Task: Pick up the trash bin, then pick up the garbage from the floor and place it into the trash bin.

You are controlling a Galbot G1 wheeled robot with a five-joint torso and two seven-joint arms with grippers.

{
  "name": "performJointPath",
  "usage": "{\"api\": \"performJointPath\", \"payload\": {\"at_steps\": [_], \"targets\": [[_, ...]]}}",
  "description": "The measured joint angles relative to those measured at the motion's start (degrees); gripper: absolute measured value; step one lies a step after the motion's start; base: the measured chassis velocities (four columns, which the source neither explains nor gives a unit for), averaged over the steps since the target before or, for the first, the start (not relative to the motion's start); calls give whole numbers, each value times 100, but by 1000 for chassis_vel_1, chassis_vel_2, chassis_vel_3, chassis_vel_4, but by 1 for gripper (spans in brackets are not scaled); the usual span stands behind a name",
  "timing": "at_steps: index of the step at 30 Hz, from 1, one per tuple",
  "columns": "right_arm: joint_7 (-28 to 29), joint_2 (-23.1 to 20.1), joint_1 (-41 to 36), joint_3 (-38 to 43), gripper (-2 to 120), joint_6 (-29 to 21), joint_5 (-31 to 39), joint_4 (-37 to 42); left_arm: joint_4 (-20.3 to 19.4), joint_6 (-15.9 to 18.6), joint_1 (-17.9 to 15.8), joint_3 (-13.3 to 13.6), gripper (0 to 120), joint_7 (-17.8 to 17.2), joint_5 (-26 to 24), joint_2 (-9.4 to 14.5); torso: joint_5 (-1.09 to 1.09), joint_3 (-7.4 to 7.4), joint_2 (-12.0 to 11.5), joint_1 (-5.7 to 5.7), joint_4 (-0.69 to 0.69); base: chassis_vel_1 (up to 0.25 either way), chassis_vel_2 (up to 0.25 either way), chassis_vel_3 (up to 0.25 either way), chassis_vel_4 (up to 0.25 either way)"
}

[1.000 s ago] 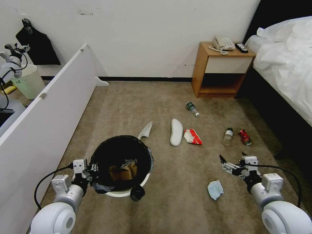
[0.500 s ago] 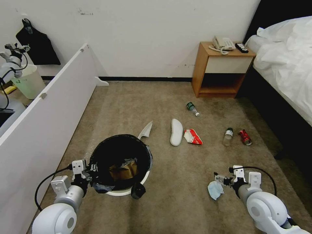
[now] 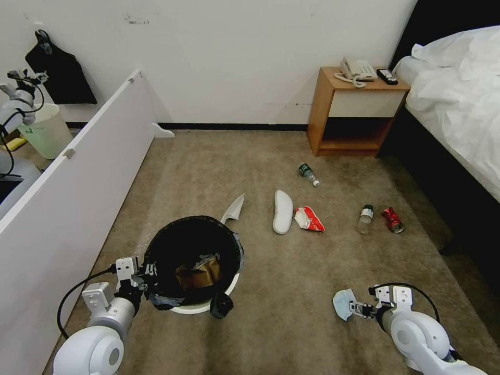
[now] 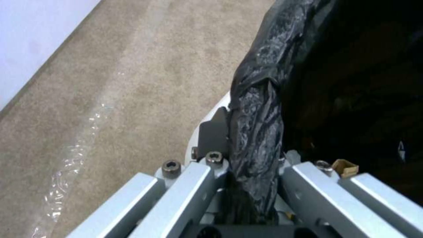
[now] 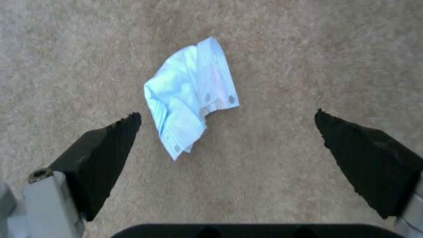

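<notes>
R gripper [image 5: 227,120] fingers spread wide, light-blue wad [image 5: 191,96] just ahead between tips, off-centre twd one. L gripper [image 4: 247,172] clamped on trash bin [image 3: 194,259] rim. Risk: closing early, nipping carpet, missing wad.

A left gripper [image 3: 141,276] is clamping the rim of the black-lined trash bin [image 3: 194,260] while the right gripper [image 3: 356,308] is hovering at a light-blue wad [image 3: 342,303] lying on the carpeted floor [image 3: 291,291].
</notes>
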Motion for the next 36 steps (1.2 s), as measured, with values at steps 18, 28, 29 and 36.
{"api": "performJointPath", "payload": {"at_steps": [18,28,29,36], "targets": [[-388,654,697,-579,100,271,-432,-1050,70,-75,1,-63,1,-2,2,-45,0,0,0,0,0,0,0,0,0],[-535,1082,1053,-670,100,390,-600,-1506,117,-121,4,-71,1,-2,-15,-20,-1,0,0,0,0,0,0,0,0],[-535,1082,1053,-670,100,390,-600,-1506,117,-121,4,-71,1,-2,-15,-20,-1,0,0,0,0,0,0,0,0],[-633,1212,1243,-709,100,471,-694,-1717,139,-133,-4,-72,1,-3,-43,19,0,0,0,0,0,0,0,0,0]]}}
